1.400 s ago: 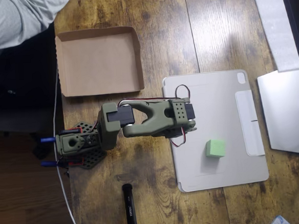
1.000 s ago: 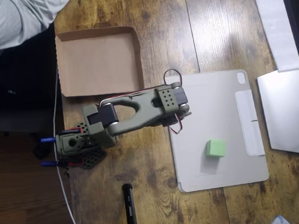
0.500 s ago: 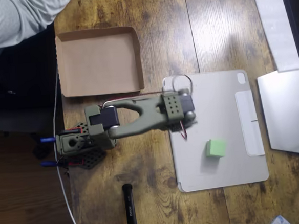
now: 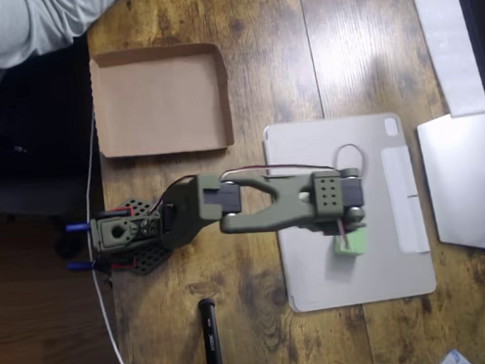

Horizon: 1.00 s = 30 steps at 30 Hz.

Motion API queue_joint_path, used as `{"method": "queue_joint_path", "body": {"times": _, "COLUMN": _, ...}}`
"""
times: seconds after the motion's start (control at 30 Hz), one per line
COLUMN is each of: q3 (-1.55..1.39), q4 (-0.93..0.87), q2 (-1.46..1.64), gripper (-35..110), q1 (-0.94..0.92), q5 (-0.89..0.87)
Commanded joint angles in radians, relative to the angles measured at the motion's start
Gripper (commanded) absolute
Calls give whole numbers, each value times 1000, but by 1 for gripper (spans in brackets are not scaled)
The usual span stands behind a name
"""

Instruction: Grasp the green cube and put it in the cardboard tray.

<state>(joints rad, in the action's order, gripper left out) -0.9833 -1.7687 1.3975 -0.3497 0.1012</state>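
Change: since the earlier frames the olive-green arm has stretched out to the right, so its wrist end now sits over the cube, where before it stopped short of it over the tablet's left part; cube and tray lie where they did.
Person: a grey sleeve fills the top left corner of the overhead view, off the table.
Arm base: the black perforated mount sits at the table's left edge, with a white cable running along that edge.
Cardboard tray: the cardboard tray lies flat at upper left, just above the arm's base; nothing lies in it.
Black cylinder: a dark tube-shaped object lies at the bottom edge, below the arm.
Tablet: the grey tablet lies flat right of centre.
Green cube: the green cube rests on the tablet, partly covered from above by the arm's wrist.
Gripper: the gripper is over the cube's upper left part; the wrist housing hides the jaws, so I cannot tell whether they are apart or together.
Right edge: pale sheets lie beside the tablet.
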Motion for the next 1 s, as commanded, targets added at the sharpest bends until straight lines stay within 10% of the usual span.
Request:
{"method": "queue_joint_path", "body": {"times": 0.0, "q3": 147, "q4": -18, "q2": 6, "gripper": 0, "q1": -57, "q5": 46}}
{"method": "queue_joint_path", "body": {"times": 0.97, "q3": 109, "q4": 255, "q2": -153, "gripper": 20, "q1": -44, "q5": 55}}
